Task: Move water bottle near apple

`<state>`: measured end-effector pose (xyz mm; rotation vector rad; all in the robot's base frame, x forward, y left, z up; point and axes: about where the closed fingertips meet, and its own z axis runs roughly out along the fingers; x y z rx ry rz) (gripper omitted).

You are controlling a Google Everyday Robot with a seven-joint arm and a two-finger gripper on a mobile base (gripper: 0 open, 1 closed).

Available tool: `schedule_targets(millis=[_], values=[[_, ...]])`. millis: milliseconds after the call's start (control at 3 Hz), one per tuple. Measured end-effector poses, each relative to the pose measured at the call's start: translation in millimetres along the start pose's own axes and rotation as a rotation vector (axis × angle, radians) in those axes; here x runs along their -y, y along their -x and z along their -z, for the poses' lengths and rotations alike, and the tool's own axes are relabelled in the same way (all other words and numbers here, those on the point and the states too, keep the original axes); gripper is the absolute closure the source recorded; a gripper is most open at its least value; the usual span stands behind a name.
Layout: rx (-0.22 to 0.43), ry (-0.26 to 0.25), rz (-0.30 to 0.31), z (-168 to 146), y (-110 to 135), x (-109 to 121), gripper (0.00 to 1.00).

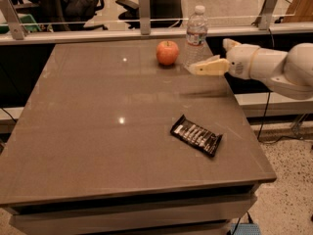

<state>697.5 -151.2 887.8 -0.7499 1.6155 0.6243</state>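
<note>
Gripper: my gripper (210,58) hangs just above the far right corner of the table (98,146), reaching in from the right edge of the view with its fingers pointing left.

Gripper state: I see the two cream fingers (210,66) spread well apart, one low and long, the other higher and further back. Nothing is between them; it has hold of nothing.

Arm: the white arm (274,67) runs back from the gripper to the right and out of view, off the side of the table.

Water bottle: the water bottle (196,33) stands upright on the table just left of the gripper, right at the tip of the lower finger. I cannot tell whether that tip touches the bottle's base or sits just short of it.

Apple: the apple (167,52) is further left of the gripper, on the other side of the bottle. It sits just beside the bottle with a narrow gap between them.

Snack bar: a black snack bar wrapper (196,135) lies flat, well apart from the gripper, nearer to me and slightly left of it.

Behind: a glass rail (98,26) runs along the table's far edge, beyond the gripper, bottle and apple.
</note>
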Motion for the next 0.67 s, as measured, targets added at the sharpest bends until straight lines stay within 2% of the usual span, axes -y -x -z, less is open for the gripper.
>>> schedule_targets(millis=[333, 667], values=[[0.031, -0.015, 0.024, 59, 10, -9, 0.00], [0.035, -0.046, 0.023, 85, 8, -2, 0.00]])
